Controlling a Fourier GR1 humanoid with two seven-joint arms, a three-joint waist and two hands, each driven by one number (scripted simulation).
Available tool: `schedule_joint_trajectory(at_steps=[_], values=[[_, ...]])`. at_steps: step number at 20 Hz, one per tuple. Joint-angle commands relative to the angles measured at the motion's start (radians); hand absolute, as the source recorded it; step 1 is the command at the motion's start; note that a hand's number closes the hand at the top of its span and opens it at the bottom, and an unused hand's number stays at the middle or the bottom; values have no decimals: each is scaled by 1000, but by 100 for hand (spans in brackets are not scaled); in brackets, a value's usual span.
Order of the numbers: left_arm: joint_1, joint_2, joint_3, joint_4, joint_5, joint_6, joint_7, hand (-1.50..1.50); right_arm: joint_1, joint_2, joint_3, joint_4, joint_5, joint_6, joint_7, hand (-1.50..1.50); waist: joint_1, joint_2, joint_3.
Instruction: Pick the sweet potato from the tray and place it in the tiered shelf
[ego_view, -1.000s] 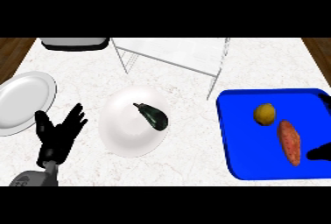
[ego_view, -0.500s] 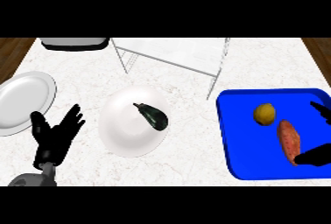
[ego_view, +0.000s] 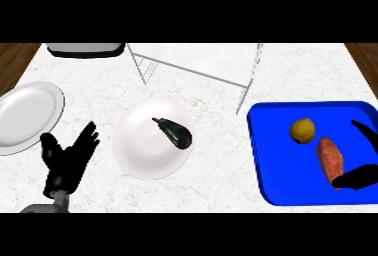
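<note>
Two hands in view. Left hand (ego_view: 69, 159) resting at lower left, fingers spread, holding nothing. Shelf (ego_view: 198, 65) top centre. Sweet potato (ego_view: 330, 156) on tray (ego_view: 275, 150), below lemon (ego_view: 302, 130). Right hand (ego_view: 359, 175) beside potato, uncurled, not yet closed. Reach step; next, close fingers, lift.

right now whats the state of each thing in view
sweet potato: lying on the blue tray, not lifted
lemon: on the blue tray
eggplant: lying on the white plate
grey plate: bare
tiered shelf: nothing on it
right hand: open beside the sweet potato
left hand: open, resting
</note>
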Motion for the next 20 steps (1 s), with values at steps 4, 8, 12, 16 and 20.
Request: schedule_joint_trajectory(at_steps=[4,8,12,16,20], values=[[-64,18,69,68,-7,-75,20,0,-68,52,9,196,147,-97,-119,-150,2,3,-1],[-3,-22,58,-9,-33,-68,49,0,-124,81,-21,275,169,-124,-170,-150,3,2,-1],[-78,-57,88,110,-74,-46,26,0,-125,85,-52,338,173,-146,-258,-150,0,3,-2],[20,-62,101,-13,-79,-81,36,0,-146,119,-37,344,210,-146,-248,-150,2,2,-2],[-59,-55,88,25,-87,-55,71,0,-110,116,93,425,245,-52,-370,150,12,5,0]])
